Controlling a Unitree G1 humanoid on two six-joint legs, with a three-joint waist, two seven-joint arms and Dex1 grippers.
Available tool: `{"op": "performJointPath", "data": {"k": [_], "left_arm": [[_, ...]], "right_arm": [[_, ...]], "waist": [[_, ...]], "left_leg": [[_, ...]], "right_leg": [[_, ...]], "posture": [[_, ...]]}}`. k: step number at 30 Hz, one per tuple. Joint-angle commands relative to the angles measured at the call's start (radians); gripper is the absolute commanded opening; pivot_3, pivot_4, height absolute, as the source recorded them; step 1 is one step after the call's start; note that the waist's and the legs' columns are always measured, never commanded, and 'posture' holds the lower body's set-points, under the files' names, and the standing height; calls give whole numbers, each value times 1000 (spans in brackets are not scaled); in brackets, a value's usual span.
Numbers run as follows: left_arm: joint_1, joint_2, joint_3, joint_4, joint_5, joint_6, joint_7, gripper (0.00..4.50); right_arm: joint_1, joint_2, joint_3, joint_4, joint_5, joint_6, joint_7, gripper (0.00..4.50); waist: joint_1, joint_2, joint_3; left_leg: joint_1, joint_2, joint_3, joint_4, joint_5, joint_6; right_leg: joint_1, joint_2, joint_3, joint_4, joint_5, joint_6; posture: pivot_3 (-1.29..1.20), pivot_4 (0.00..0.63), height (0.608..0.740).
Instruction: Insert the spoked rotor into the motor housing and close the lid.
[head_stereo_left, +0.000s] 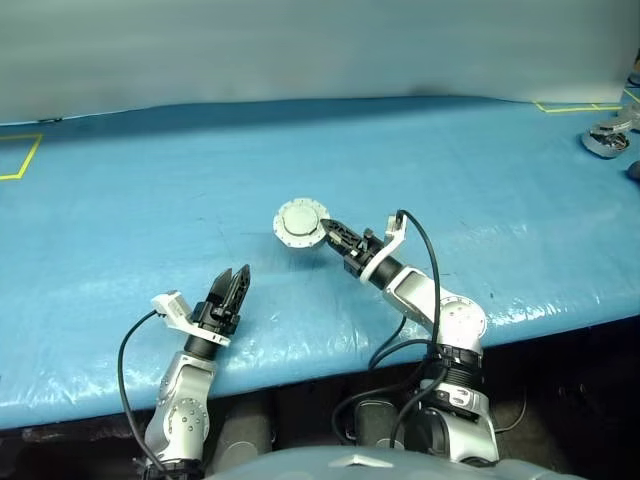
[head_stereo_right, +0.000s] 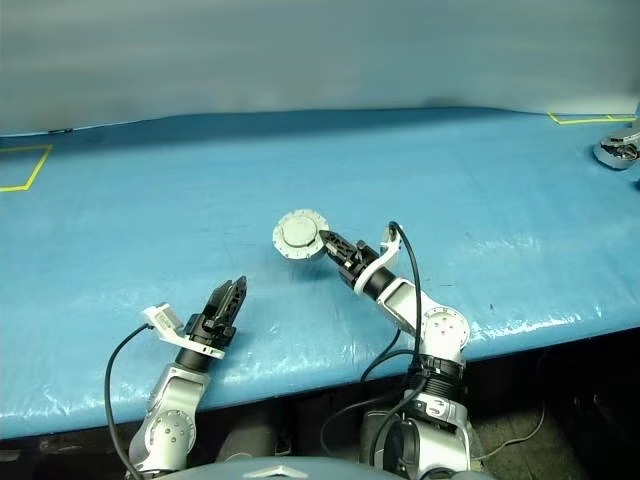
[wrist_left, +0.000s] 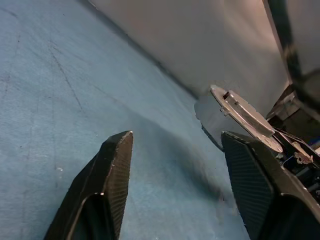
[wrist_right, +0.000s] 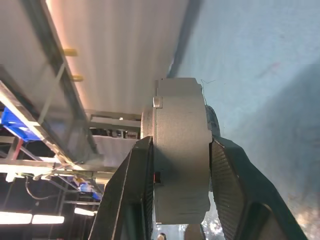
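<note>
My right hand (head_stereo_left: 330, 231) clamps closed motor housing (head_stereo_left: 301, 223) by its edge, lifted above blue surface (head_stereo_left: 150, 200). My left hand (head_stereo_left: 237, 279) empty, fingers apart, near surface front edge.

No text, label, brand or number can be read in any of the views. The only marks are yellow tape lines (head_stereo_left: 22, 158) on the blue tabletop (head_stereo_left: 150, 220), at the far left and far right corners, and they carry no writing.
</note>
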Motion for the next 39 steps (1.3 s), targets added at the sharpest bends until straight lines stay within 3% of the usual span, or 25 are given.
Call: {"op": "performJointPath", "data": {"k": [1, 4, 13, 32, 39], "left_arm": [[-25, -35, -10, -41, -107, 109, 23, 4489], [-51, -34, -25, -75, -283, 282, 0, 4489], [-124, -51, -52, -52, -369, 452, 27, 4489], [-234, -127, 50, 55, -434, 394, 55, 4489], [-225, -118, 11, 47, -396, 367, 37, 4489]], "right_arm": [[-39, 50, 19, -68, 107, -16, -2, 1257], [-38, 46, 38, -74, 151, -16, -25, 1257], [16, 34, 120, -107, 180, -7, -36, 1257], [72, 14, 249, -136, 144, -21, -31, 1257], [78, 11, 261, -142, 140, -29, -28, 1257]], "waist": [[2, 0, 0], [1, -1, 1], [-4, -3, 3], [-2, -4, 3], [0, -4, 3]], "left_leg": [[0, 0, -1, 0, 0, 0], [0, 0, -1, 0, 0, 0], [0, 0, -2, 1, 0, 0], [0, 0, -3, 3, 0, 0], [0, 0, -3, 4, 0, 0]], "right_leg": [[0, 0, 0, 0, 0, 0], [1, 1, 0, 0, 0, 0], [0, 3, 2, 1, 0, 0], [1, 4, 2, 2, 1, 0], [1, 4, 2, 2, 1, 0]], "posture": [[0, 150, 740], [0, 150, 740], [0, 150, 740], [0, 150, 740], [0, 150, 740]]}}
